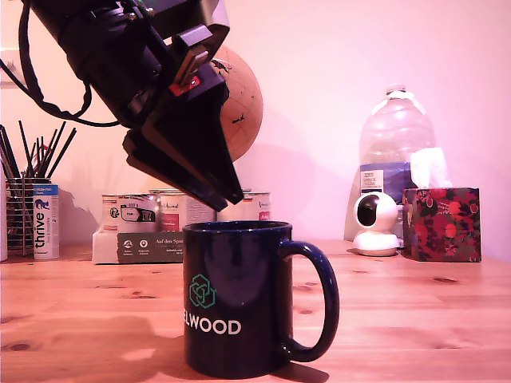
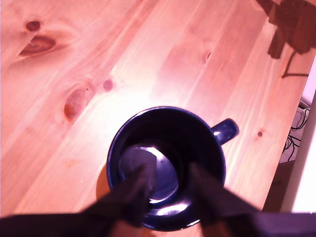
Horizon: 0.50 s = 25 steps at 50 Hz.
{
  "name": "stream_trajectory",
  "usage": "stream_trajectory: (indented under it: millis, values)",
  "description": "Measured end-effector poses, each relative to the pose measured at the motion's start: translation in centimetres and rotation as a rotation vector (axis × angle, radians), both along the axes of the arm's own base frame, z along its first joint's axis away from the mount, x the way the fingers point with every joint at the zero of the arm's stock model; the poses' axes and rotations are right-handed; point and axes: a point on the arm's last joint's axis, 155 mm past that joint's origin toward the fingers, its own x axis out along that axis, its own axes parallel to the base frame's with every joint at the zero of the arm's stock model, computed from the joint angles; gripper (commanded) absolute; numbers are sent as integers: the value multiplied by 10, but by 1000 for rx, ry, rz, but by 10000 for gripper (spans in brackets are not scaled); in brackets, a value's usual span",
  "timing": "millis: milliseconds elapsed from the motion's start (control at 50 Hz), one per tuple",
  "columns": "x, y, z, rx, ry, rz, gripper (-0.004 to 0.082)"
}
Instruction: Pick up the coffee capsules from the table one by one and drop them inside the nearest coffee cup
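The dark navy coffee cup (image 1: 239, 303) stands near the front of the wooden table (image 1: 415, 319), with its handle (image 1: 319, 295) toward the exterior view's right. My gripper (image 1: 231, 195) hangs tilted just above the rim. From the wrist view I look straight down into the cup (image 2: 114, 148); my gripper (image 2: 170, 170) is open over the mouth, nothing between the fingers (image 2: 140, 185). A pale grey shape (image 2: 148, 165) lies at the cup's bottom; I cannot tell whether it is one of the coffee capsules or glare. No capsule shows on the table (image 2: 74, 59).
Along the back stand a mesh pen holder (image 1: 24, 211), a "thrive" tube (image 1: 45, 219), labelled tins (image 1: 172, 211), a brown globe (image 1: 243, 100), a water bottle (image 1: 395, 132), a white camera (image 1: 375, 223) and a floral tissue box (image 1: 441, 223). The table edge (image 2: 284, 163) runs beyond the handle.
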Motion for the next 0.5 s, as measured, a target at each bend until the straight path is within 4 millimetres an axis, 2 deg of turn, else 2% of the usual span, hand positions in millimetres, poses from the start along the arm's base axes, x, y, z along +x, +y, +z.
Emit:
stream_trajectory:
  millis: [80, 280, 500]
  values:
    - [3, -1, 11, -27, -30, 3, -19]
    - [14, 4, 58, -135, -135, 41, -19]
    - [35, 22, 81, -205, -177, 102, -19]
